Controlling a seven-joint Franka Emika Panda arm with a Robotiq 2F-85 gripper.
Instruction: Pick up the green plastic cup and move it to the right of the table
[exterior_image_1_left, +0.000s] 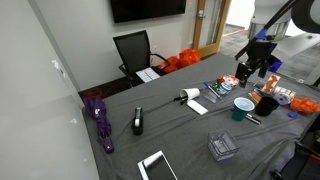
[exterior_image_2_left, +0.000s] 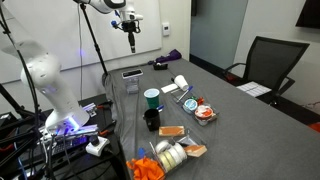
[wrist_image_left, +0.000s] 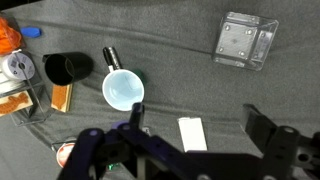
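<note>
The green plastic cup (exterior_image_1_left: 242, 108) stands upright on the dark grey table (exterior_image_1_left: 170, 135), with a darker cup (exterior_image_1_left: 266, 103) next to it. It also shows in an exterior view (exterior_image_2_left: 152, 98). In the wrist view I look down into its whitish inside (wrist_image_left: 123, 90), with the dark cup (wrist_image_left: 67, 68) to its left. My gripper (exterior_image_1_left: 252, 68) hangs well above the table, up and apart from the cup, and also shows in an exterior view (exterior_image_2_left: 131, 30). In the wrist view its fingers (wrist_image_left: 198, 125) are spread open and empty, over a white card (wrist_image_left: 191, 133).
A clear plastic box (wrist_image_left: 245, 40) lies apart from the cups. A purple umbrella (exterior_image_1_left: 100, 120), a black tool (exterior_image_1_left: 137, 122) and a white sheet (exterior_image_1_left: 157, 165) lie on the table. Small clutter (exterior_image_2_left: 185, 150) crowds one end. An office chair (exterior_image_1_left: 135, 50) stands behind.
</note>
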